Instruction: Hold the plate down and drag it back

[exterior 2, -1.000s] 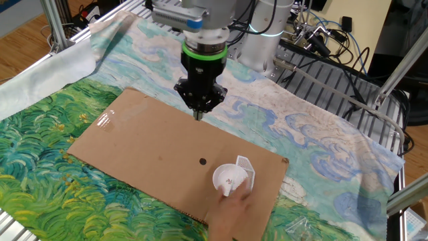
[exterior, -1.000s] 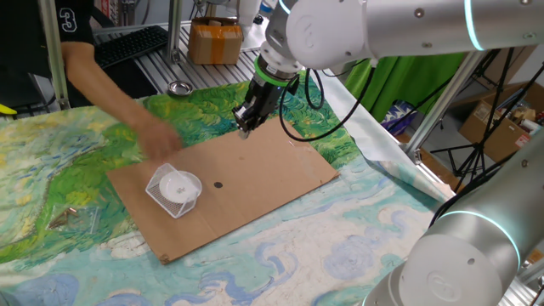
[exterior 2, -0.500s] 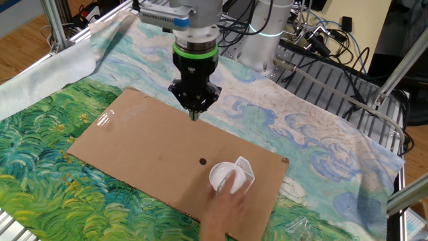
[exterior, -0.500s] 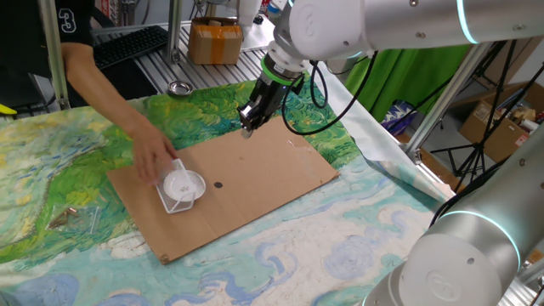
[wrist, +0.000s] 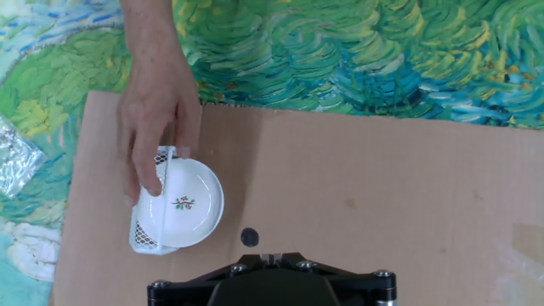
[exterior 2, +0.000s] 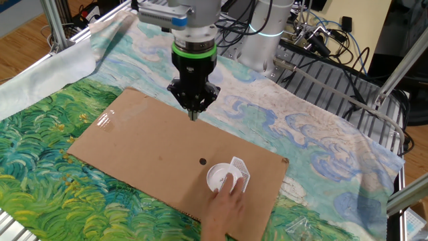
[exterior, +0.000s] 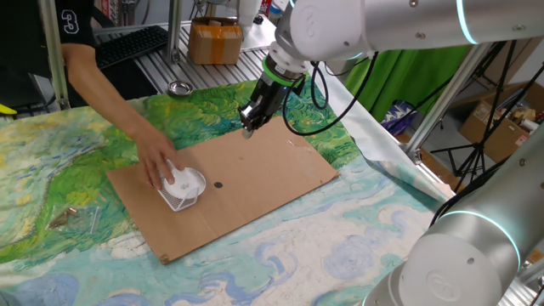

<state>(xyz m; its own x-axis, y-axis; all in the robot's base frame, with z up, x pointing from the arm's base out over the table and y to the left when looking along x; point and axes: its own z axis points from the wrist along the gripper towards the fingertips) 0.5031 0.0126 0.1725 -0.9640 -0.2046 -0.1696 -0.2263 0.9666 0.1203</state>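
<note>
The plate (wrist: 180, 203) sits on a white wire-mesh basket (wrist: 146, 228) near one end of a cardboard sheet (wrist: 357, 187) spread on the table, whose painted cloth (exterior 2: 40, 147) shows around it. A person's hand (wrist: 155, 119) rests on the plate's rim and the basket, so it is not yet free to press. A small dark dot (wrist: 249, 237) marks the cardboard just beside the plate. The claw (exterior 2: 193, 112) hangs well apart above the sheet's middle, its jaws drawn close together and holding nothing. To do this step well, I judge it should wait for the hand to leave, come down squarely on the plate's flat centre, then press gently before dragging, lest the plate tip off the basket.
</note>
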